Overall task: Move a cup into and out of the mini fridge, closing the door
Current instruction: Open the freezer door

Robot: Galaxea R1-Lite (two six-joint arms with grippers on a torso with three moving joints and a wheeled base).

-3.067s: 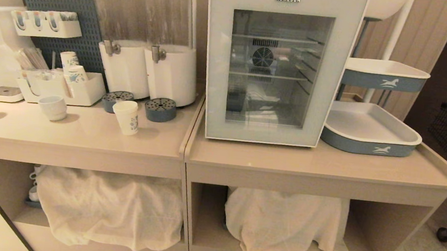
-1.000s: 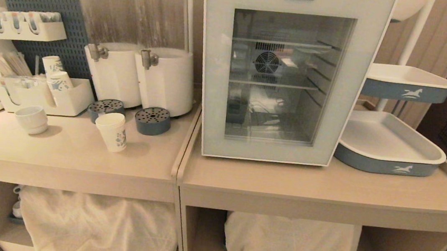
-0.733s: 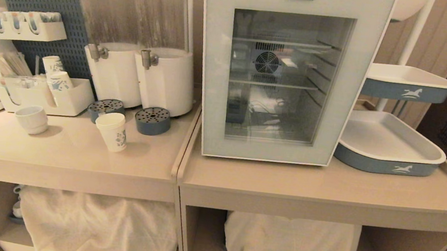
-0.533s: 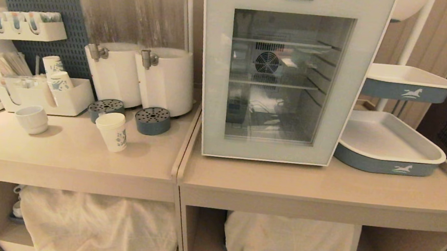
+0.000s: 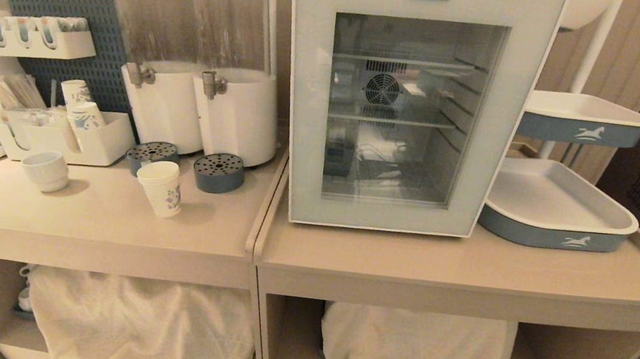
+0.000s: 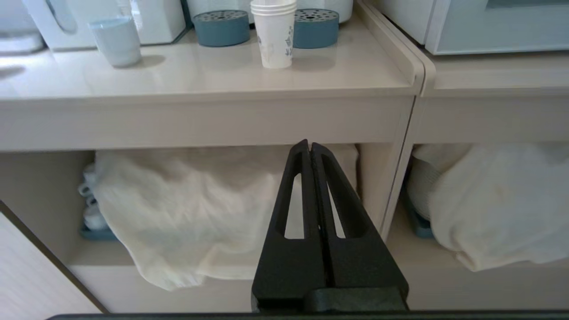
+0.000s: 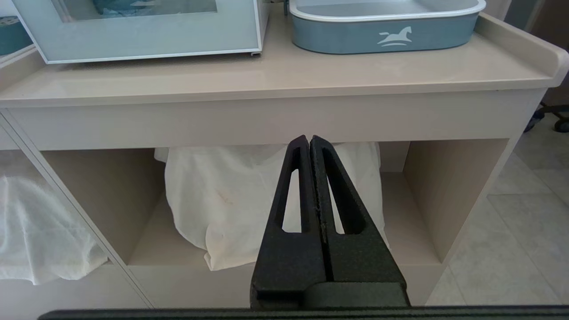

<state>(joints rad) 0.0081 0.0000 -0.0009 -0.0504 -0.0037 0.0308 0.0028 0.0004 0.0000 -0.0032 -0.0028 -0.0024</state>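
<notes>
Both pincers pressed together, empty, parked low in front of the table: left pincer (image 6: 310, 149) below and short of the cup (image 6: 273, 33), right pincer (image 7: 309, 143) below the mini fridge (image 5: 413, 103). Door (image 5: 303, 111) looks shut, so judging first step: open it from the handle edge, wide enough for the cup. Cup upright on the table, contents not visible. Fridge shelves look bare; blue tray (image 7: 384, 24) beside it empty
</notes>
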